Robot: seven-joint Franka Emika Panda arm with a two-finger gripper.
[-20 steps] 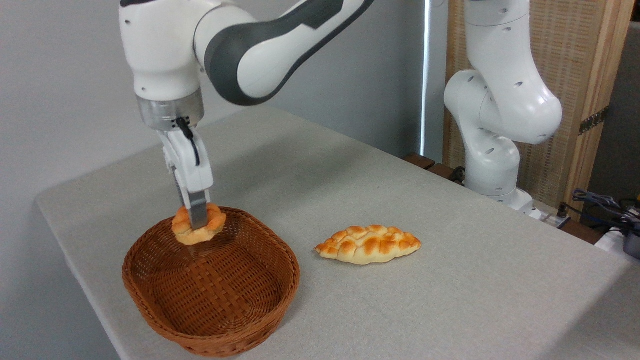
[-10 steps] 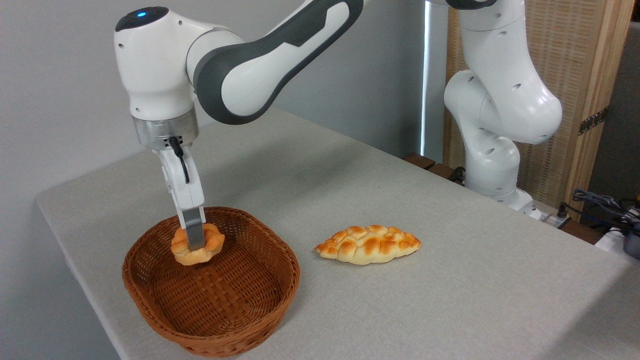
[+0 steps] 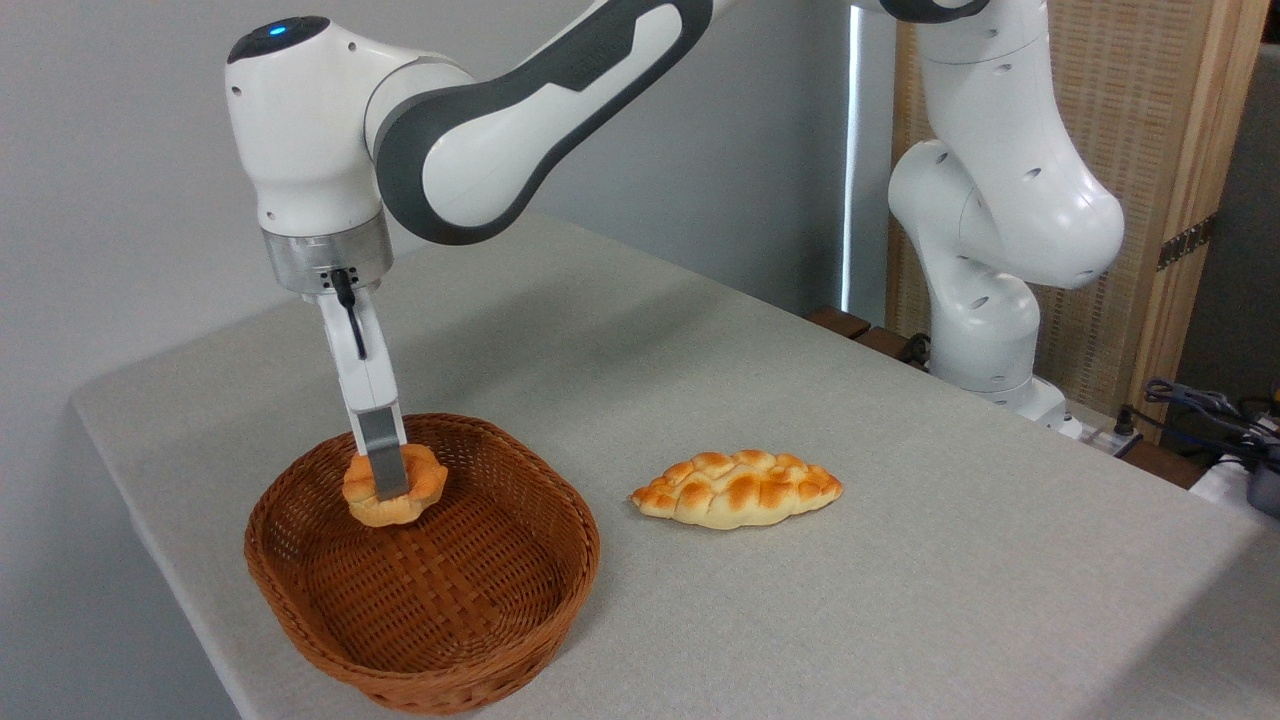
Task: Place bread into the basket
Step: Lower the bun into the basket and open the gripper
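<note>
The small orange-golden bun point(image 3: 420, 490) hangs inside the far left part of the reddish-brown wicker basket point(image 3: 470, 640), below its rim line and just above the woven floor. My gripper point(image 3: 388, 488) comes straight down from the white arm and is opening around the bun. One grey finger point(image 3: 380, 455) crosses the bun's front; the other finger is hidden behind it. Whether the bun touches the basket floor, I cannot tell.
A longer pale-and-brown braided loaf point(image 3: 737, 488) lies on the grey table point(image 3: 900, 580) to the right of the basket. The arm's white base point(image 3: 985, 330) stands at the back right, with cables point(image 3: 1200, 405) beyond it. The table's front left edge runs close under the basket.
The gripper has lowered the bun from rim height down into the basket and shifted slightly left; in the last half second it barely moved.
</note>
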